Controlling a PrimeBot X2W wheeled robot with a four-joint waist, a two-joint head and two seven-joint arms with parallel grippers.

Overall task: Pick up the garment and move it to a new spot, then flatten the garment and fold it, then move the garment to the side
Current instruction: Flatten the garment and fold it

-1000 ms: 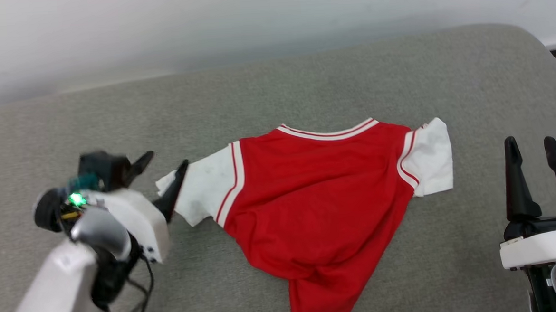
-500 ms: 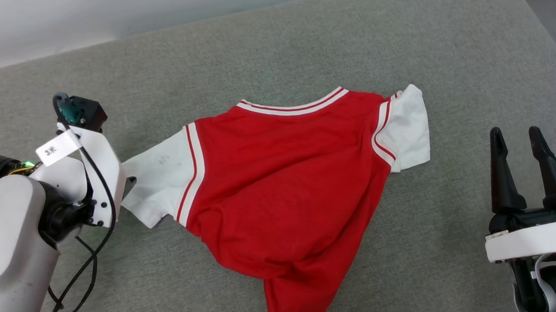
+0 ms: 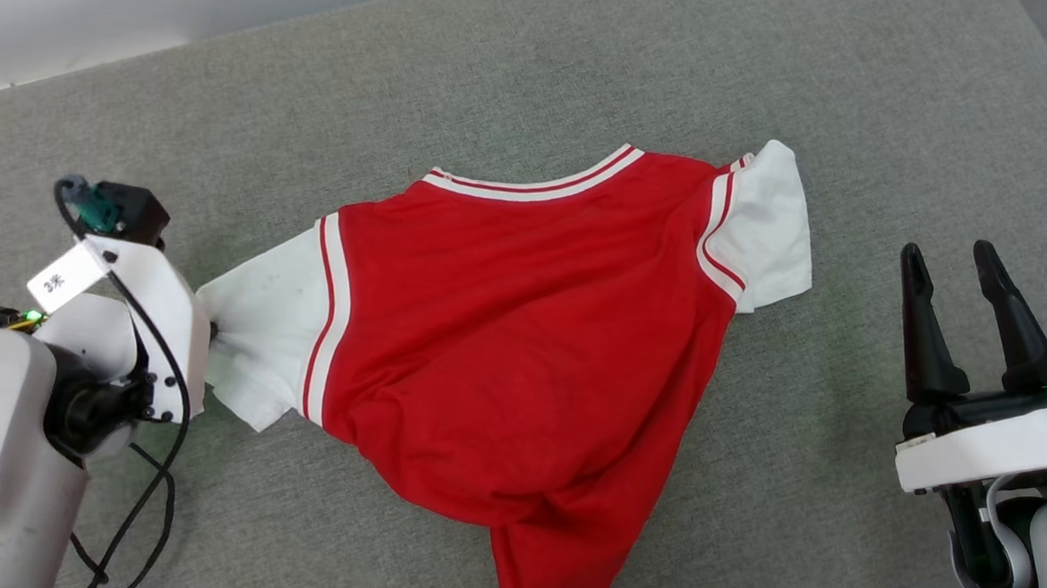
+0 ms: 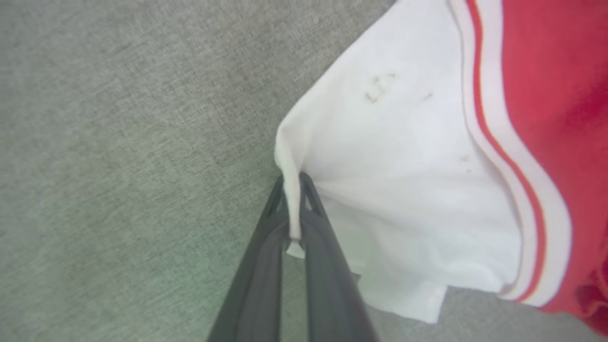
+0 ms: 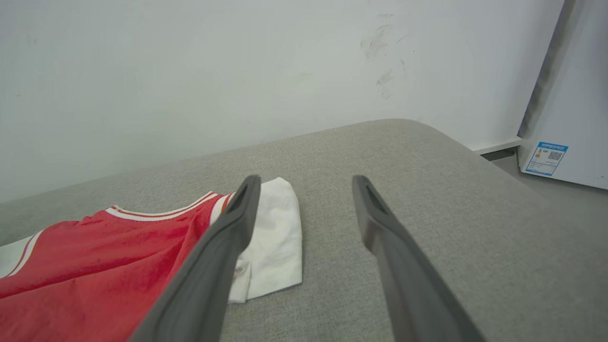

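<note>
Jaws clamped, the left gripper point(image 4: 292, 183) pinches a sleeve point(image 4: 403, 166) of the red, white-sleeved jersey garment point(image 3: 525, 330), which lies mid grey fabric cushion point(image 3: 565, 59). The right gripper point(image 3: 968, 306) is spread wide at the cushion's right. Pick-up step; next, probably a pull to the left.

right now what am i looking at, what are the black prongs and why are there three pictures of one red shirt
It is a two-armed robot, and the black prongs are the fingers of its grippers. One picture comes from a camera on its head, looking down. The other two come from cameras on its wrists, each looking along that arm's own fingers. On the grey padded surface lies the garment, a red T-shirt with white sleeves, spread out but rumpled at its lower end. In the left wrist view the left gripper is shut, pinching the edge of one white sleeve. The right gripper is open, holds nothing, and is off to the shirt's other side, apart from it.
</note>
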